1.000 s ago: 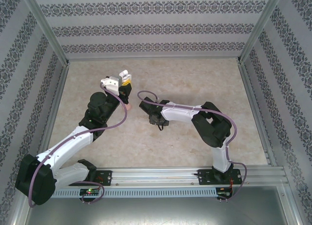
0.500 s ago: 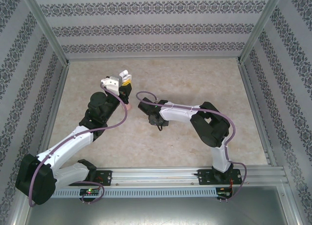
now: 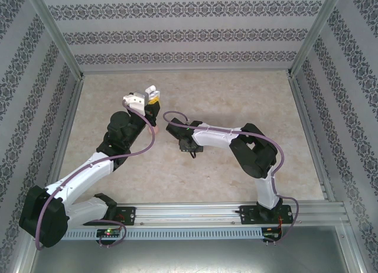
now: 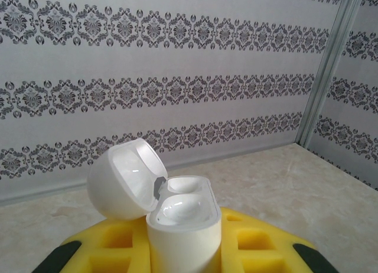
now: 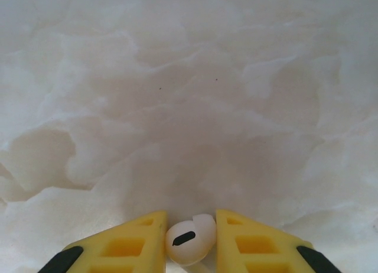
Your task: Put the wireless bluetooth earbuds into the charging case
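My left gripper (image 4: 184, 252) is shut on the white charging case (image 4: 183, 237) and holds it upright above the table, between yellow fingers (image 4: 260, 243). The lid (image 4: 121, 178) is swung open to the left. Both wells are empty. From above, the case (image 3: 151, 89) shows at the tip of the left gripper (image 3: 150, 97). My right gripper (image 5: 190, 243) points down at the table, its yellow fingers (image 5: 133, 243) shut on a white earbud (image 5: 190, 239) with a black slot. In the top view the right gripper (image 3: 189, 148) is just right of the left arm.
The beige marbled table (image 3: 236, 96) is fenced by patterned walls and metal posts (image 3: 56, 33). A small pinkish thing (image 3: 155, 126) lies beside the left wrist; I cannot tell what it is. Both wrists are close together near the table's middle.
The right wrist has hardly moved. The left arm and the case have held still.
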Controlling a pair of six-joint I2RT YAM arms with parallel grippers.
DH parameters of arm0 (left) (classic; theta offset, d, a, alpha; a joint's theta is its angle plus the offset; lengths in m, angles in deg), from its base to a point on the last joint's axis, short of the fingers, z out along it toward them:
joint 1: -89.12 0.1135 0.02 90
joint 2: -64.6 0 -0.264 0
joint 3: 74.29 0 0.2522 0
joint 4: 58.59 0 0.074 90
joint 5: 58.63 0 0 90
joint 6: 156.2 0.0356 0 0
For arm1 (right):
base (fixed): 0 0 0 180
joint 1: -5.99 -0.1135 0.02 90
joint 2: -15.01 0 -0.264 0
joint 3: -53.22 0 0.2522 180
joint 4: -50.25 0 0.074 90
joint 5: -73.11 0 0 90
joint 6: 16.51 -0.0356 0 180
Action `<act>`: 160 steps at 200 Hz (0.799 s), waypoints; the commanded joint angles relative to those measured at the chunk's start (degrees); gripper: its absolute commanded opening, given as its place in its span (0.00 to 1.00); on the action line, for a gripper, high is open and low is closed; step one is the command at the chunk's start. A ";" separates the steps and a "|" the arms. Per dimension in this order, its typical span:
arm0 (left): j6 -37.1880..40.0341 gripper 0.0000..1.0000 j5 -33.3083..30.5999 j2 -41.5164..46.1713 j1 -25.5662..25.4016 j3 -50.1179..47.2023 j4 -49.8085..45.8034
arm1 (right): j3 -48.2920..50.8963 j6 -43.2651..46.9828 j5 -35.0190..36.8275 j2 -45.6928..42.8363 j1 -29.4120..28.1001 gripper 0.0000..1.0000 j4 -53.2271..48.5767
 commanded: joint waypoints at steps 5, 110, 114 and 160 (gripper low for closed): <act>-0.64 0.00 1.12 0.13 0.73 1.68 1.84 | 3.58 1.54 0.38 -0.09 0.63 0.23 4.16; 1.10 0.00 2.30 1.96 0.75 1.43 0.87 | 10.32 5.89 2.98 -14.61 0.89 0.23 12.38; 1.16 0.00 2.33 1.99 0.75 1.44 0.82 | 10.37 6.16 3.07 -15.28 0.89 0.23 12.75; 2.69 0.00 2.21 2.71 0.70 1.69 0.77 | 9.79 10.30 3.32 -23.93 1.68 0.24 16.20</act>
